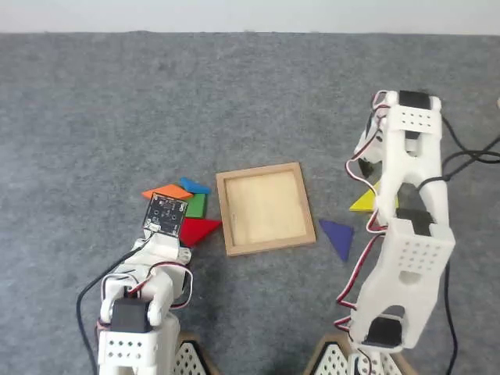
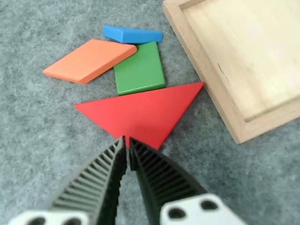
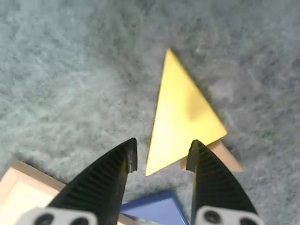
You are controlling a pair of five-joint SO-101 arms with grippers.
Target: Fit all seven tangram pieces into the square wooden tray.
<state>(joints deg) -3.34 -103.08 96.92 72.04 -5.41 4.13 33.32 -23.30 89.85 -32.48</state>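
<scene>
wood first: the square wooden tray [image 1: 266, 209] sits about mid-table and none of the pieces is in it yet, so i'd say the job is right at the start.

four pieces are bunched at the tray's 9 o'clock: orange parallelogram [image 1: 166, 191], light blue triangle [image 1: 194, 186], green square [image 1: 195, 205] and red triangle [image 1: 199, 230]. the red one's tip is nearly on the tray rim. the left gripper [image 2: 126, 139] has its fingers pressed together with nothing between them, tips right at the red triangle's [image 2: 140, 112] near edge. my guess is that's for nudging or sliding it, since a flat piece lying on fabric gives little to pinch.

out past the tray's 3 o'clock is the yellow triangle [image 3: 183, 117], lying partly on top of a tan piece [image 3: 220, 157] that pokes out from under it. the indigo triangle [image 1: 338, 237] is closer in, around 4 o'clock. the right gripper [image 3: 161, 157] hangs over the yellow triangle's point with its fingers spread either side of it. looks like a line-up for a pinch across the narrow end, probably because the tan piece can't be reached until the yellow one is off it.

the surface is a grey felt mat [image 1: 94, 117], fuzzy enough that pieces likely drag rather than glide. a pale strip [image 1: 234, 14] runs along the far edge at 12 o'clock, and cables [image 1: 469, 160] trail off the right arm.
</scene>
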